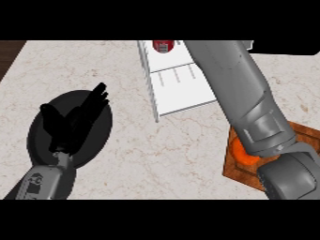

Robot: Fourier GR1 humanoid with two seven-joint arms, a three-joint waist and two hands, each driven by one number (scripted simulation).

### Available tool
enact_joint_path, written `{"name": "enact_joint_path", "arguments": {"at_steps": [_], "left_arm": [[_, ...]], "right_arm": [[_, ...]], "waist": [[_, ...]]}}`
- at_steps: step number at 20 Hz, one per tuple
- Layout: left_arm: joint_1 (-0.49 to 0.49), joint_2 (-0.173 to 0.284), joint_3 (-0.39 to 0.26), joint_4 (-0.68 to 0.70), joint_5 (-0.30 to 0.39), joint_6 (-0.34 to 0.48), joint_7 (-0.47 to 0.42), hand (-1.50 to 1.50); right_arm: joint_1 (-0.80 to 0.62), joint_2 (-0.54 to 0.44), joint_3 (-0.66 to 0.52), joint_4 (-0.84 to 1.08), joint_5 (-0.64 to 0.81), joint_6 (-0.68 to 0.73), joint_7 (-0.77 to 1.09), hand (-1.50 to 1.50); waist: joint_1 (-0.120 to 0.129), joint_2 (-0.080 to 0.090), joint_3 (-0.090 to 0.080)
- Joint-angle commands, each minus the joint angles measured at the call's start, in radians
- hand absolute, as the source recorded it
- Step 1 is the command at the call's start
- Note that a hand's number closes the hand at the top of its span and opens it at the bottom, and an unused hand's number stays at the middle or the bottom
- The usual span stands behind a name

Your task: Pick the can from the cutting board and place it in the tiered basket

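Up at the far edge of the marble tabletop (pixel 121 61), just right of centre, sits the white tiered basket (pixel 179 89), and the can (pixel 163 46) is already inside it, right at the top end. You can only see the can's red and white lower part, poking out beside the right forearm (pixel 242 93), which stretches diagonally from the lower right all the way up over the basket. The right hand itself isn't showing at all, it's past the top of the view or tucked behind the arm, so I can't tell what its fingers are doing or whether they're touching the can.

Down at the lower right is the wooden cutting board (pixel 308 136), mostly hidden under that same arm. There's something orange (pixel 242 154) lying on it right next to the arm's elbow section, only partly visible, so I can't say what it is.

Over on the left, the left hand (pixel 72 124) shows above a dark round plate (pixel 93 140). Its fingers (pixel 96 96) are straight and spread apart, pointing up and away, thumb out to the side, holding nothing. I can't tell if the palm touches the plate or just hovers over it. The grey left forearm (pixel 41 180) comes in from the bottom left corner. The plate and basket are well apart, with bare marble between them.
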Motion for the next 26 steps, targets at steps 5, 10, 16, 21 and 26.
{"name": "enact_joint_path", "arguments": {"at_steps": [5, 10, 16, 21, 26], "left_arm": [[0.025, 0.015, 0.024, -0.016, 0.004, 0.009, 0.009, 0.00], [0.045, -0.024, 0.003, 0.011, -0.039, 0.051, -0.044, 0.00], [0.023, 0.048, 0.075, 0.004, 0.032, -0.006, 0.013, 0.00], [0.029, 0.037, 0.066, -0.003, 0.020, 0.005, 0.000, 0.00], [0.048, 0.006, 0.034, 0.026, -0.022, 0.025, -0.050, 0.00]], "right_arm": [[0.009, -0.136, -0.097, -0.021, -0.059, -0.050, 0.130, -1.50], [0.141, -0.306, -0.089, -0.124, -0.093, 0.180, 0.137, -1.50], [0.350, -0.451, -0.089, -0.283, -0.186, 0.510, 0.092, -1.50], [0.489, -0.648, -0.169, -0.397, -0.303, 0.757, 0.105, -1.50], [0.682, -0.747, -0.265, -0.532, -0.415, 0.884, 0.122, -1.50]], "waist": [[-0.041, -0.015, 0.001], [-0.070, -0.022, 0.001], [-0.082, -0.023, 0.001], [-0.090, -0.024, 0.001], [-0.078, -0.020, 0.001]]}}
